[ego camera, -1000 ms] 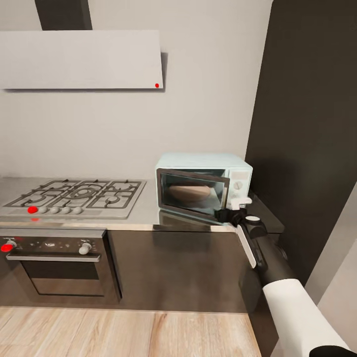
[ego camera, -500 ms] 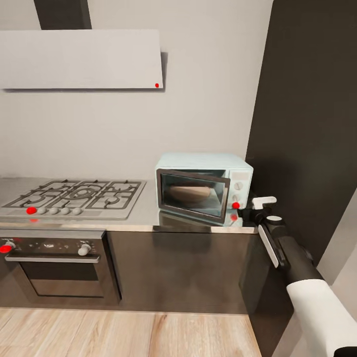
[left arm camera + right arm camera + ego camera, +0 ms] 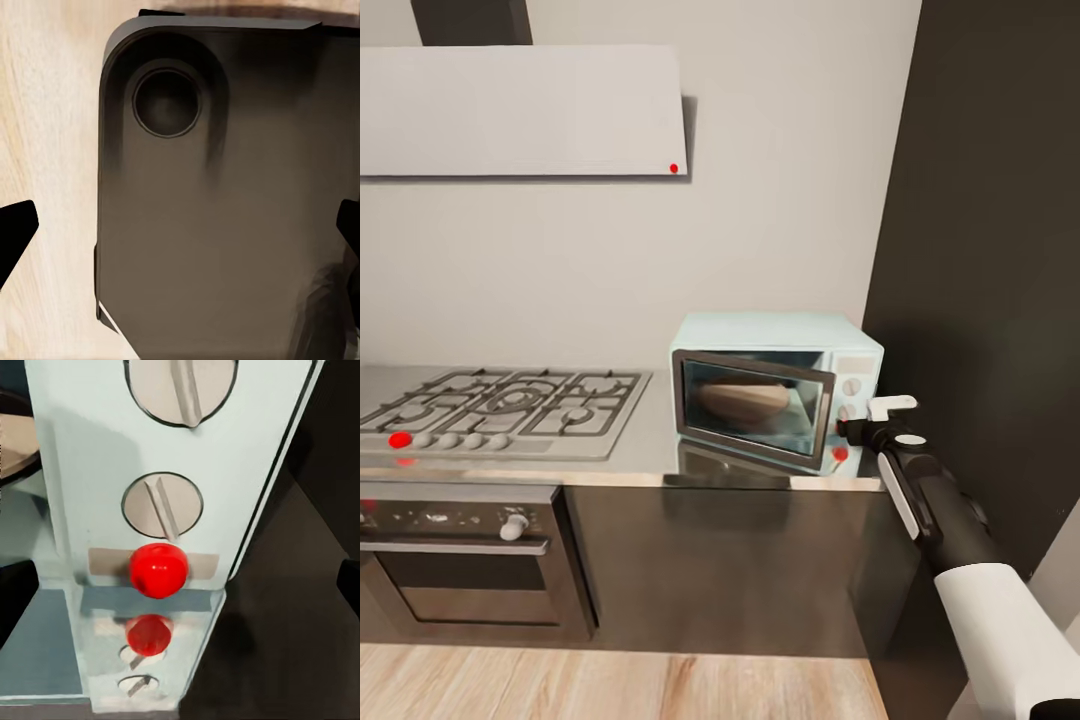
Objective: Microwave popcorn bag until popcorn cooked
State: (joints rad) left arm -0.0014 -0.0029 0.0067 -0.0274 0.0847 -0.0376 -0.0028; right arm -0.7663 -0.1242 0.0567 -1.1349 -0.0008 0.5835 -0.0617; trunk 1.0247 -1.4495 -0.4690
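The pale blue microwave (image 3: 775,340) stands at the right end of the grey countertop (image 3: 645,440). Its dark glass door stands partly open. Behind the glass lies the tan popcorn bag (image 3: 745,398). My right gripper (image 3: 870,418) hovers open just in front of the microwave's control panel. In the right wrist view the gripper (image 3: 180,592) faces the lower knob (image 3: 163,506) and the red dot (image 3: 158,570), touching neither. My left gripper (image 3: 180,232) is open, hanging over the robot's dark base (image 3: 225,210).
A gas hob (image 3: 500,400) takes up the left of the countertop, with a built-in steel oven (image 3: 460,560) below and a range hood (image 3: 520,110) above. A tall dark cabinet (image 3: 990,250) stands right beside the microwave. Wooden floor (image 3: 610,685) lies in front.
My right gripper moved right, from the door's edge to the control panel. The head camera has shifted slightly, so the whole scene has slid.
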